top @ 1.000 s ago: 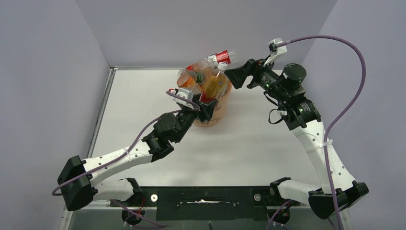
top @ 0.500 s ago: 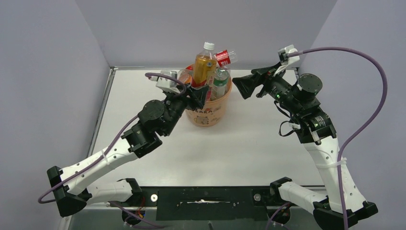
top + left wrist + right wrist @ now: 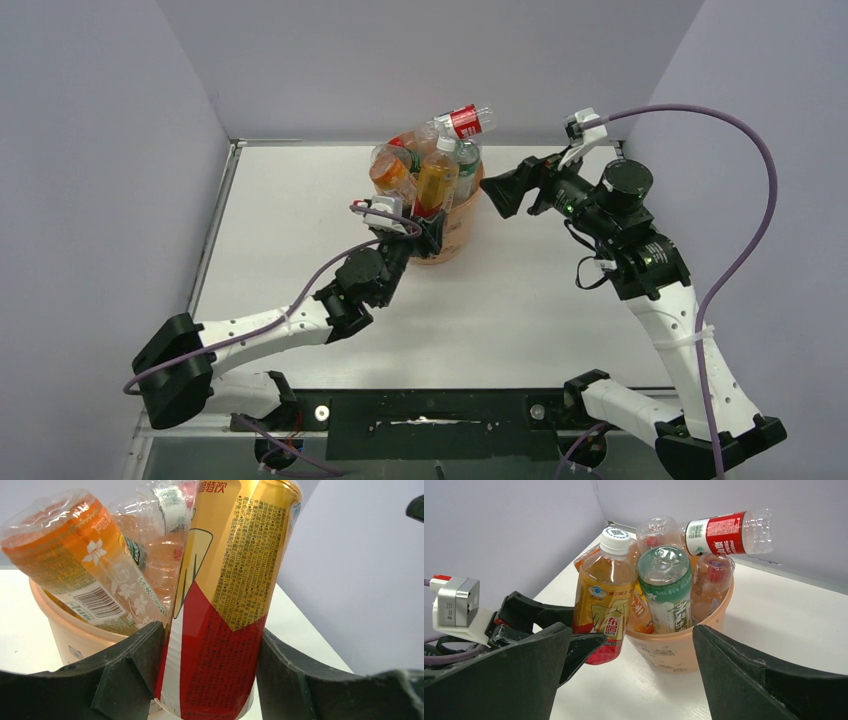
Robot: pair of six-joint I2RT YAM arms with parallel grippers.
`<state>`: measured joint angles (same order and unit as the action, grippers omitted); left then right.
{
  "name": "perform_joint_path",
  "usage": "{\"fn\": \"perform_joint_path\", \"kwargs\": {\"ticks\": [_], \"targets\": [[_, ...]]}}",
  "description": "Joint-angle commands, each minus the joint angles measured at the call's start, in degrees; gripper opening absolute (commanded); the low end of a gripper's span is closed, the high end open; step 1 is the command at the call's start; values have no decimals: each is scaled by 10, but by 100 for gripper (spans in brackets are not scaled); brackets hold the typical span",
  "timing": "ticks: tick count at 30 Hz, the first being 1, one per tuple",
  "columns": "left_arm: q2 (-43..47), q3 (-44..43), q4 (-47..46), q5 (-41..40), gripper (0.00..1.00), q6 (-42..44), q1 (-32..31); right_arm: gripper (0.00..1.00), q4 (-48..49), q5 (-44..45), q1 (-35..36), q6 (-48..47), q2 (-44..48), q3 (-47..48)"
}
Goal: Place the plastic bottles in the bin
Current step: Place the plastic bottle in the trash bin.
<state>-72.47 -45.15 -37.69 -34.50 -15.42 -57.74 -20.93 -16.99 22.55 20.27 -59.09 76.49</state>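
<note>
Left end effector (image 3: 431, 224): pinching the yellow bottle (image 3: 437, 178) upright, just beside the bin (image 3: 458, 232) rim at 7 o'clock;
Right end effector (image 3: 498, 192): spread wide, hovering at the bin's 3 o'clock;
Other bottles (image 3: 462, 121): heaping in the bin.

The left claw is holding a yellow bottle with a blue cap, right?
Not quite. The cap is white, not blue. The left gripper is holding a yellow bottle with a white cap. The right wrist view shows it clearly.

Pale-orange bin (image 3: 674, 652) overfull with plastic bottles (image 3: 666, 590); yellow bottle (image 3: 605, 595) upright just beside its rim.
</note>
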Motion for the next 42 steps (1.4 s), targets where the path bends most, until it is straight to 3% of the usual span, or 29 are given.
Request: {"fn": "perform_joint_path", "kwargs": {"ticks": [1,23,30,34,36,38,42], "targets": [[-20,15,-202,-48,41,31,-5,98,8,8,1,-10,25,-7],[-167,16,-517,-121,47,245,-62,98,7,2,0,-9,48,-56],[-191,1,-547,-125,48,278,-70,100,19,-17,2,1,37,-66],[-175,-12,-499,-99,49,279,-85,97,34,-29,11,5,28,-48],[-157,-16,-456,-84,49,267,-95,90,38,-40,18,3,20,-33],[-122,-24,-382,-75,48,240,-108,85,36,-44,32,-1,16,-23],[-30,-42,-185,2,47,129,-116,84,34,-41,58,-10,28,-30]]}}
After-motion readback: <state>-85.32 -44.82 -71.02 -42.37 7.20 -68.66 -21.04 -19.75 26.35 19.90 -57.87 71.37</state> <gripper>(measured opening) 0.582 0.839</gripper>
